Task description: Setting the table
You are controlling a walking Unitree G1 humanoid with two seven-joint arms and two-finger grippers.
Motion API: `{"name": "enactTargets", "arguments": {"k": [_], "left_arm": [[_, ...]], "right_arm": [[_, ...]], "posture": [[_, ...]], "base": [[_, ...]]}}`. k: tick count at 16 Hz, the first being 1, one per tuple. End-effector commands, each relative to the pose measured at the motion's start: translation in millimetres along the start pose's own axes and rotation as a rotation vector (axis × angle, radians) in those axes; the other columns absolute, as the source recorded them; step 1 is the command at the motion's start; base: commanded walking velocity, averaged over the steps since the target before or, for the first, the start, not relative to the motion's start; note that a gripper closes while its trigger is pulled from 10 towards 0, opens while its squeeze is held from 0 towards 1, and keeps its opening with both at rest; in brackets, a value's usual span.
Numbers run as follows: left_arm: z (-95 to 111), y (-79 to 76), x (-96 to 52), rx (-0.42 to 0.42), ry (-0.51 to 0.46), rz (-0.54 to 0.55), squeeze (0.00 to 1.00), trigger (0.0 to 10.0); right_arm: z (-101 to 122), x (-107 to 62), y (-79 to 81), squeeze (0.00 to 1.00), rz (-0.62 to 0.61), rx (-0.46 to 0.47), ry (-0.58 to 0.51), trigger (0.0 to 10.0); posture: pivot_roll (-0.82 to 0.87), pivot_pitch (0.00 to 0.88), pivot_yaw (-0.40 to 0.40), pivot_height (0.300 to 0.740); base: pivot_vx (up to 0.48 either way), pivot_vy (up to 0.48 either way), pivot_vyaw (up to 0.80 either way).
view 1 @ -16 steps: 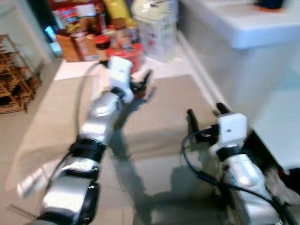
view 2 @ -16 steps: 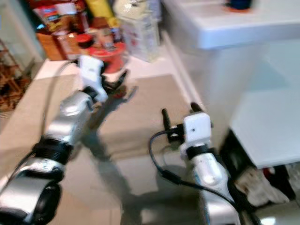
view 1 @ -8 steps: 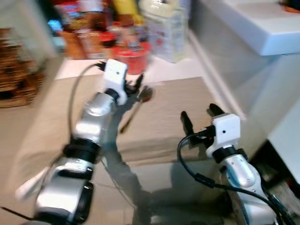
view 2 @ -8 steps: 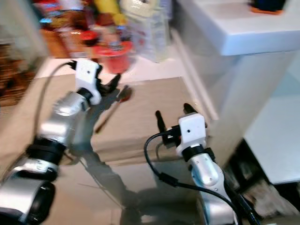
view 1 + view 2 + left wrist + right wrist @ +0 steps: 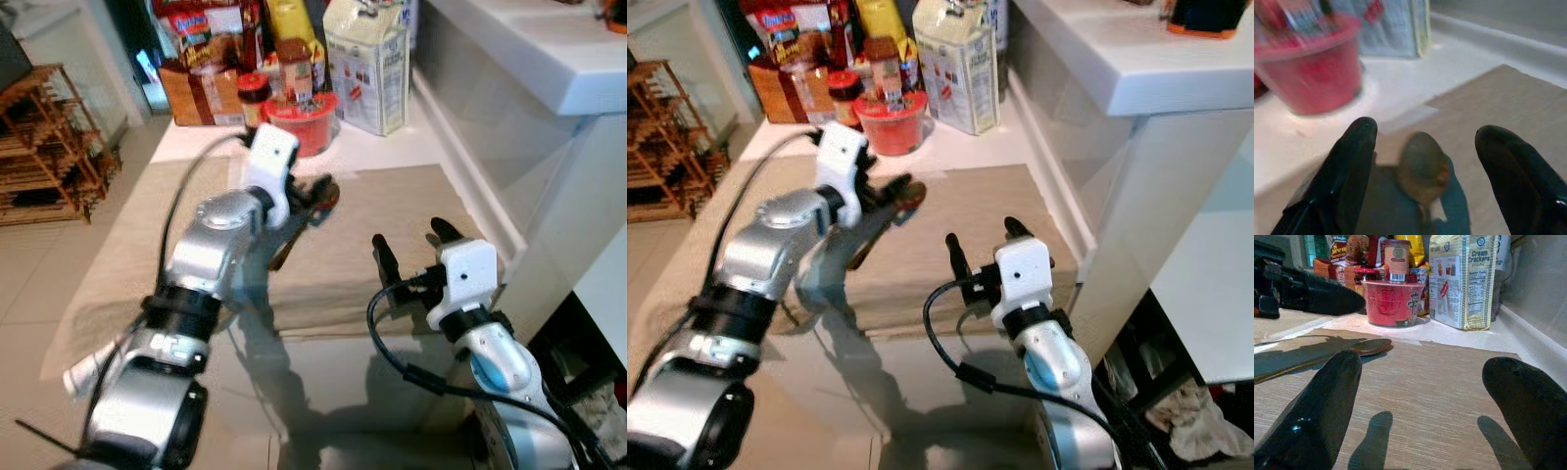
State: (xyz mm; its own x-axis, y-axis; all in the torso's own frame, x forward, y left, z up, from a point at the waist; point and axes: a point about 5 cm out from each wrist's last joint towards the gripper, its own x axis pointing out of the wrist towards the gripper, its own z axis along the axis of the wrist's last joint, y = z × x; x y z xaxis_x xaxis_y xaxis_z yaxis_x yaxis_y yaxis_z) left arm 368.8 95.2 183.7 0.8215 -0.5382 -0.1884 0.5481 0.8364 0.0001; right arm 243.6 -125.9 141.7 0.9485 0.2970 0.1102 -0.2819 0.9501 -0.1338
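A wooden spoon (image 5: 1422, 166) lies on the beige placemat (image 5: 382, 211), its bowl toward the red cup. My left gripper (image 5: 315, 192) hovers just over the spoon's bowl, open, with one black finger (image 5: 1347, 166) on each side and neither touching it. In the right wrist view the spoon (image 5: 1370, 346) lies flat with its handle running away under the left arm. My right gripper (image 5: 409, 247) stands open above the near right part of the placemat, holding nothing.
A red cup (image 5: 300, 121), a cream cracker box (image 5: 366, 61) and several snack packs and jars stand at the far end of the white surface. A white counter (image 5: 534, 54) rises at the right. A wooden rack (image 5: 44, 147) stands on the left.
The head camera has shifted and the blur has gone. My left gripper has come forward and down over the spoon's bowl. The right gripper has moved over the surface and slightly down.
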Motion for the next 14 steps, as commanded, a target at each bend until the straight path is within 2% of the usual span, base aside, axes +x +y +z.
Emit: {"name": "enactTargets", "arguments": {"k": [1,5,11,14], "left_arm": [[-2.0,6.8,-4.7,-0.028,0.015,0.028,0.0,10.0],[-7.5,-0.9,-9.6,-0.018,0.07,0.045,0.0,10.0],[-4.0,-12.0,-21.6,-0.018,0.077,0.03,0.0,10.0],[-7.6,-17.1,-21.5,-0.018,0.085,0.022,0.0,10.0]], "right_arm": [[0.8,-0.3,1.4,0.0,0.008,-0.001,0.003,10.0],[-0.8,-4.0,0.0,0.0,0.005,-0.008,0.015,10.0],[-2.6,-4.4,-0.5,0.0,0.008,-0.004,0.025,10.0],[-3.1,-3.7,0.7,0.0,0.013,-0.001,0.026,10.0]], "posture": [[-0.17,0.0,0.12,0.74],[-0.18,0.0,0.118,0.74],[-0.17,0.0,0.117,0.74],[-0.17,0.0,0.116,0.74]], "base": [[0.0,0.0,0.0],[0.0,0.0,0.0],[0.0,0.0,0.0],[0.0,0.0,0.0]]}}
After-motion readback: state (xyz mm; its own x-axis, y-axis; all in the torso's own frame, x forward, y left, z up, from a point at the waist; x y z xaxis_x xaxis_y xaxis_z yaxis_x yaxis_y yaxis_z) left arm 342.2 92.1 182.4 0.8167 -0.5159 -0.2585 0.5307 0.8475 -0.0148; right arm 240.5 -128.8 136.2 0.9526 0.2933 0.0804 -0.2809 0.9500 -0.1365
